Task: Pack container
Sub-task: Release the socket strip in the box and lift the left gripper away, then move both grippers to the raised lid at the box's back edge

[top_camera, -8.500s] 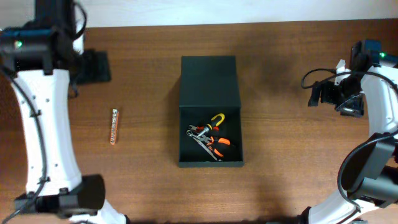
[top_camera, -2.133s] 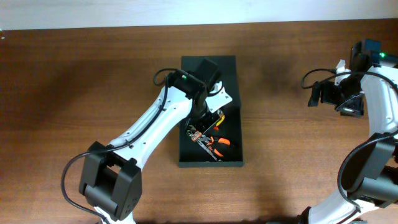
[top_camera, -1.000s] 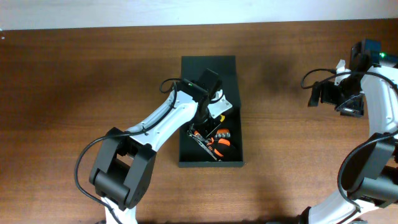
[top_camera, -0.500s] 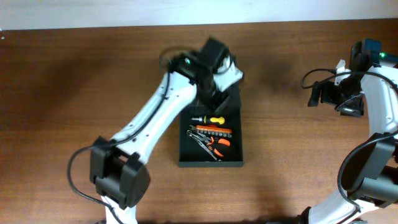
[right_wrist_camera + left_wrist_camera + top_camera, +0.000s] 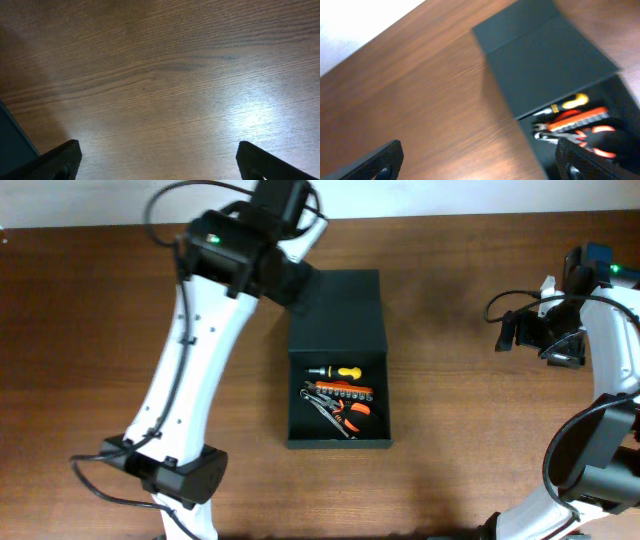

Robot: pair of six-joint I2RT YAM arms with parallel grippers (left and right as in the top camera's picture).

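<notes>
The container [image 5: 335, 310] is a dark box in the middle of the table, its flap lid folded back flat. Its open part holds a yellow-handled screwdriver [image 5: 340, 370], an orange bit holder [image 5: 340, 390] and orange-handled pliers [image 5: 348, 412]. My left gripper [image 5: 290, 282] is raised at the box's back left corner. In the left wrist view it [image 5: 480, 162] is open and empty, with the container [image 5: 545, 55] and tools to its right. My right gripper [image 5: 522, 330] is far right; in its wrist view it [image 5: 160, 160] is open over bare wood, with a container corner [image 5: 7, 137] at the left edge.
The brown wooden table [image 5: 480, 460] ends at a white strip [image 5: 450, 195] along the back. My left arm [image 5: 190, 380] spans the table's left half. My right arm [image 5: 610, 380] stands along the right edge.
My left arm has risen out of the box and swung back to its rear left corner, leaving the orange bit holder in the box. My right arm has not moved.
</notes>
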